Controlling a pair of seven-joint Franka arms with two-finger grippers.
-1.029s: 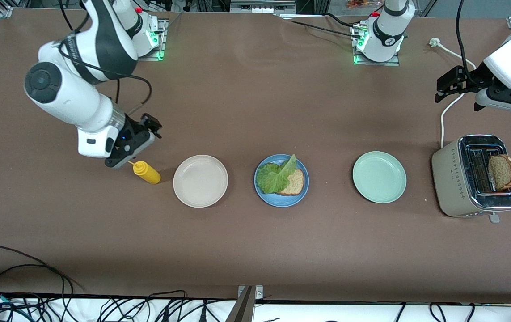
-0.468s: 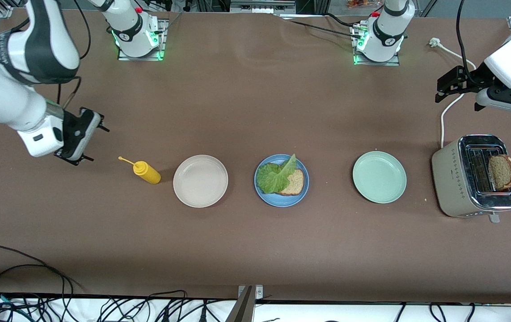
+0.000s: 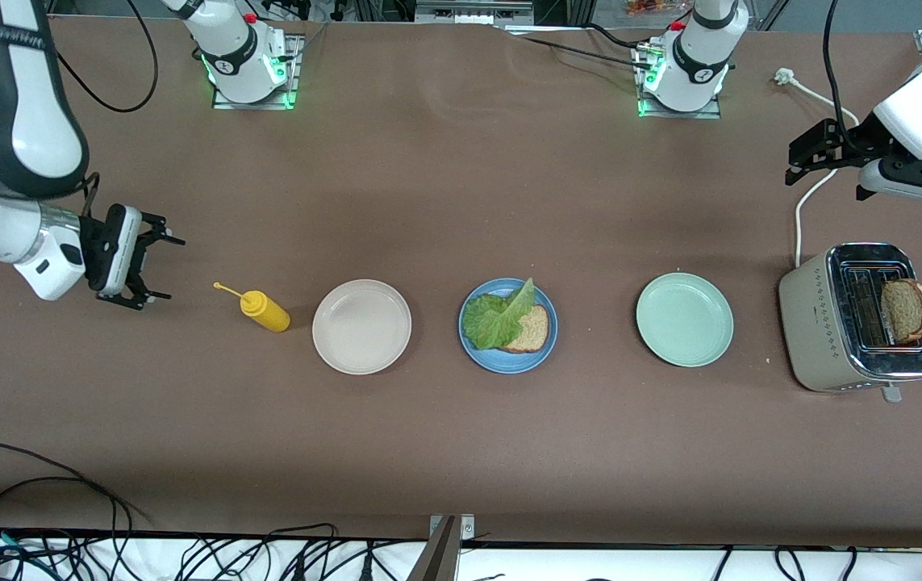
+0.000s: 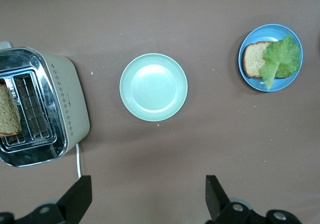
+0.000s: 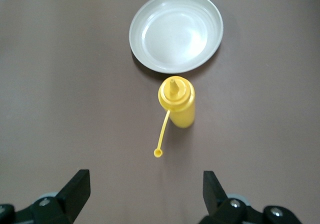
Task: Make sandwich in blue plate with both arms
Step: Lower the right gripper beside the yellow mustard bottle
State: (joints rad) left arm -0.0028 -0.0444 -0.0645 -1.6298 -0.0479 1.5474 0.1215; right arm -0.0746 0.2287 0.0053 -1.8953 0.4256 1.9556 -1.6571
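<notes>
Sandwich half built on blue plate; top slice awaited from toaster.

Nearest the front camera, in one row on the surface (image 3: 444, 452): toaster (image 3: 823, 323) at the left arm's end, holding one bread slice (image 3: 904, 311) upright in a slot; mint plate (image 3: 684, 319); blue plate (image 3: 545, 343) at mid-row, carrying a bread slice (image 3: 533, 331) overlapped by a lettuce leaf (image 3: 497, 319); beige plate (image 3: 361, 326); yellow bottle (image 3: 264, 311) with its cap hanging open. Farther from the camera: right gripper (image 3: 156, 268), fingers apart and empty, well above the surface beside the bottle; left gripper (image 3: 811, 153), fingers apart and empty, over the surface above the toaster's cord. The toaster slice is judged best taken by its exposed top edge, lifted straight out, then laid flat and square over the lettuce.
</notes>
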